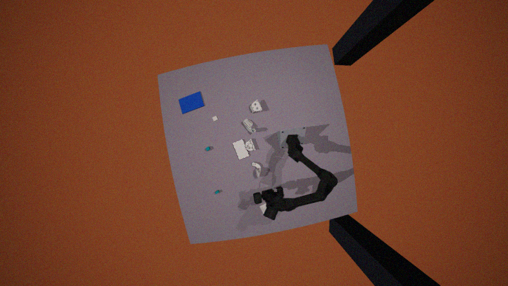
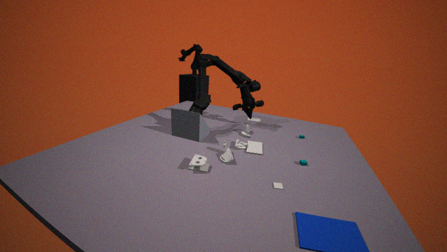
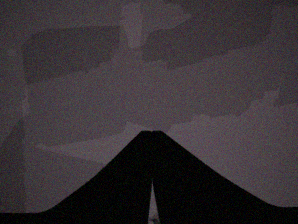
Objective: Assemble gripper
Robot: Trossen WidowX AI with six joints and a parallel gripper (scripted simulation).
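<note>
The white part with two round holes (image 1: pixel 256 105) (image 2: pixel 198 159), which looks like the housing plate, stands apart from the others. One white jaw (image 1: pixel 247 124) (image 2: pixel 227 155) lies between it and the small detailed white part (image 1: pixel 250 145) (image 2: pixel 241 144) that looks like the gripper base. The other jaw (image 1: pixel 256 168) (image 2: pixel 245 134) lies on the base's far side. Neither jaw is on the base; its pins are too small to make out. My gripper (image 2: pixel 249 117) (image 3: pixel 151 141) is shut and empty, pointing down above the table beyond the second jaw. The wrist view shows only table and shadows past the fingertips.
A white square plate (image 1: pixel 240 149) (image 2: pixel 254 147) lies against the base. A white tile (image 1: pixel 263 208) (image 2: pixel 253 119) lies near my gripper. Also present are a small white tile (image 1: pixel 214 118) (image 2: pixel 277 185), a blue panel (image 1: pixel 191 102) (image 2: pixel 328 232), two teal blocks and my grey pedestal (image 2: pixel 185 125).
</note>
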